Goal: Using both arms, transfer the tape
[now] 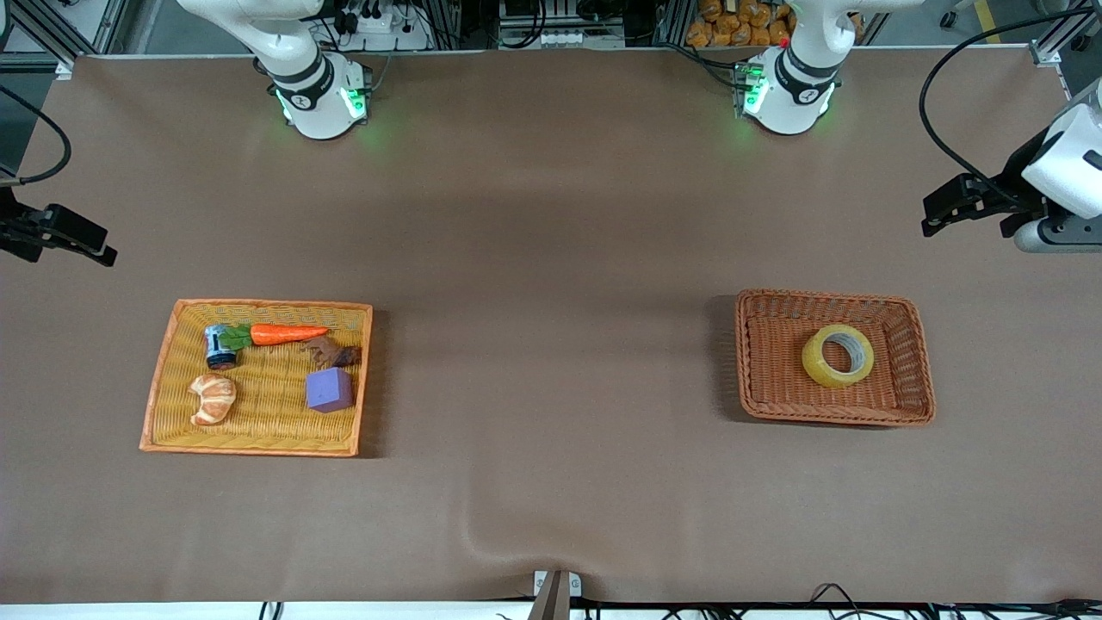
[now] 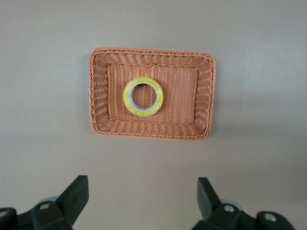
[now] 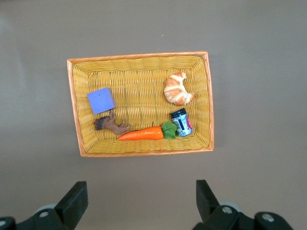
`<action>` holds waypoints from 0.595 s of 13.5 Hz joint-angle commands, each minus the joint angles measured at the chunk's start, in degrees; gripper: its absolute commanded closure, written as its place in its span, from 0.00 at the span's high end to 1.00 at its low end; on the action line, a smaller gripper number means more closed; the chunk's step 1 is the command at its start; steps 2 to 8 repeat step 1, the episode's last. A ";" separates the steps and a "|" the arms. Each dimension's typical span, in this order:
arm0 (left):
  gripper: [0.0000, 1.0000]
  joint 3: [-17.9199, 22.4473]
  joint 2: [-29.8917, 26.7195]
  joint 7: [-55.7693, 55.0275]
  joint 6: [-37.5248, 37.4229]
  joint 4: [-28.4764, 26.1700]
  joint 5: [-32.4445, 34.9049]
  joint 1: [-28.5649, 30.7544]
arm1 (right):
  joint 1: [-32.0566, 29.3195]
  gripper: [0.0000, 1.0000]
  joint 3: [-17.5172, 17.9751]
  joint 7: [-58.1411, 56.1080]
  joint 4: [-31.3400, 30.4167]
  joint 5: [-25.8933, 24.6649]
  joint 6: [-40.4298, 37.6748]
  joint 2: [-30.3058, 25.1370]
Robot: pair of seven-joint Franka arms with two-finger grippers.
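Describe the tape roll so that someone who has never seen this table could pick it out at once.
Find the brown wicker basket toward the left arm's end of the table. The tape lies flat inside it, alone. It is a translucent yellowish ring with a wide grey-white core hole, unlike the solid items in the yellow tray at the right arm's end.

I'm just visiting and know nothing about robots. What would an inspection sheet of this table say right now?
Surface: brown table, one ripple at the camera edge.
Job's things: tape lying flat in the brown basket, toward the left arm's end.
Clutter: yellow basket holding a carrot, croissant, purple cube, small can and a brown figure.
Grippers: left gripper open, above the table near the brown basket; right gripper open, near the yellow basket; both wait.
Cables: a black one by the left arm.
Surroundings: equipment along the robots' edge.
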 commanded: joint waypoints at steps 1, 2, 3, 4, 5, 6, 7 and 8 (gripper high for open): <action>1.00 0.78 0.02 -0.86 -1.56 1.20 -0.41 -0.91 | -0.09 1.00 0.10 0.40 0.57 -0.07 0.01 0.62; 1.00 0.78 0.02 -0.86 -1.56 1.20 -0.41 -0.91 | -0.09 1.00 0.10 0.40 0.57 -0.07 0.01 0.62; 1.00 0.78 0.02 -0.86 -1.56 1.20 -0.41 -0.91 | -0.09 1.00 0.10 0.40 0.57 -0.07 0.01 0.62; 1.00 0.78 0.02 -0.86 -1.56 1.20 -0.41 -0.91 | -0.09 1.00 0.10 0.40 0.57 -0.07 0.01 0.62; 1.00 0.78 0.02 -0.86 -1.56 1.20 -0.41 -0.91 | -0.09 1.00 0.10 0.40 0.57 -0.07 0.01 0.62; 1.00 0.78 0.02 -0.86 -1.56 1.20 -0.41 -0.91 | -0.09 1.00 0.10 0.40 0.57 -0.07 0.01 0.62; 1.00 0.78 0.02 -0.86 -1.56 1.20 -0.41 -0.91 | -0.09 1.00 0.10 0.40 0.57 -0.07 0.01 0.62; 1.00 0.78 0.02 -0.86 -1.56 1.20 -0.41 -0.91 | -0.09 1.00 0.10 0.40 0.57 -0.07 0.01 0.62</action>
